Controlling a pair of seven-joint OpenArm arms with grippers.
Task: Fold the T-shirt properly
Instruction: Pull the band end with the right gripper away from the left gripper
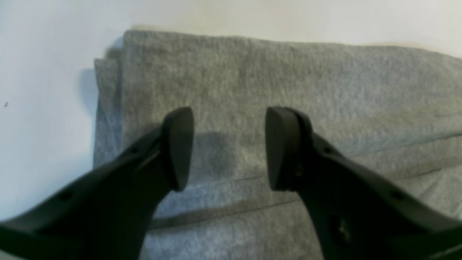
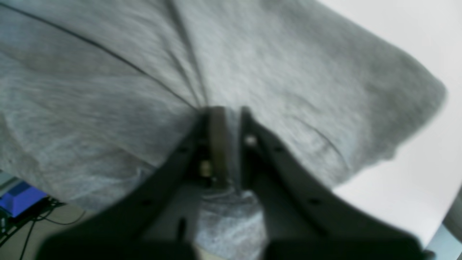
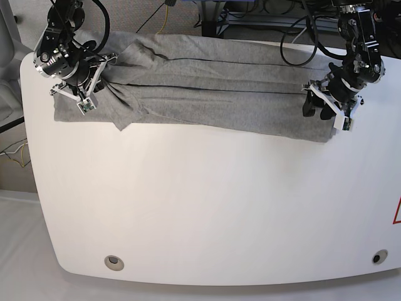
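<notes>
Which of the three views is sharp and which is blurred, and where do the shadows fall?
Base view: sharp and evenly lit, the heather-grey cotton T-shirt clear on the white table. Left wrist view: slightly soft, the open left gripper casts a dark shadow on the cloth between its black fingers. Right wrist view: blurred most, the right gripper shut on the fabric.

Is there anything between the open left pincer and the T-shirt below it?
Nothing visible. The left pincer hangs open right over the folded T-shirt, with only bare grey cloth between its pads. The right pincer is shut on cloth.
</notes>
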